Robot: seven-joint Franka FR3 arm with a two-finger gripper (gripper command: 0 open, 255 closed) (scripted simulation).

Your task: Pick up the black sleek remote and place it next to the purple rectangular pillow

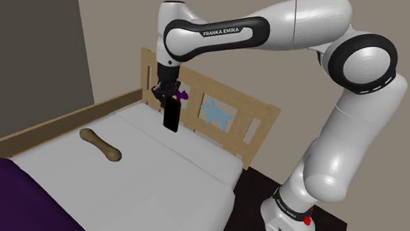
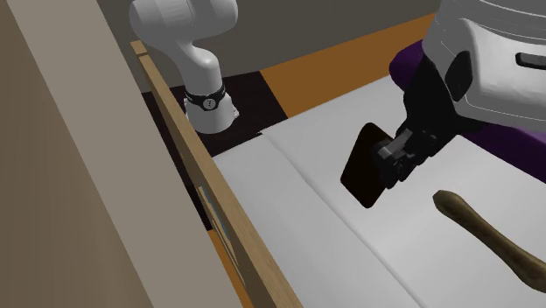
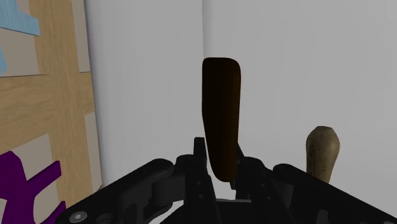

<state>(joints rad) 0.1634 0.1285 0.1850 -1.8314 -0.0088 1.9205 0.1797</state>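
The gripper [image 1: 170,102] is clamped on the black remote [image 1: 171,119], fingers pinching its upper end, and the remote hangs long-end down over the white bed [image 1: 159,166], close in front of the wooden headboard [image 1: 264,117]. It looks clear of the mattress. In the wrist view the remote [image 3: 220,114] stands straight out between the black fingers [image 3: 200,153].

In the shoulder view a brown bone-shaped toy [image 1: 100,145] lies flat on the bed at about 8 o'clock from the remote, well apart from it. The purple pillow [image 1: 15,195] sits farther along that same line, down in the 7 o'clock corner.

On the headboard a blue dog figure [image 1: 216,112] shows at 3 o'clock from the remote, and a small purple figure [image 1: 182,94] sits just beside the gripper. The stand [image 1: 288,218] is at 4 o'clock on the dark floor beside the bed.
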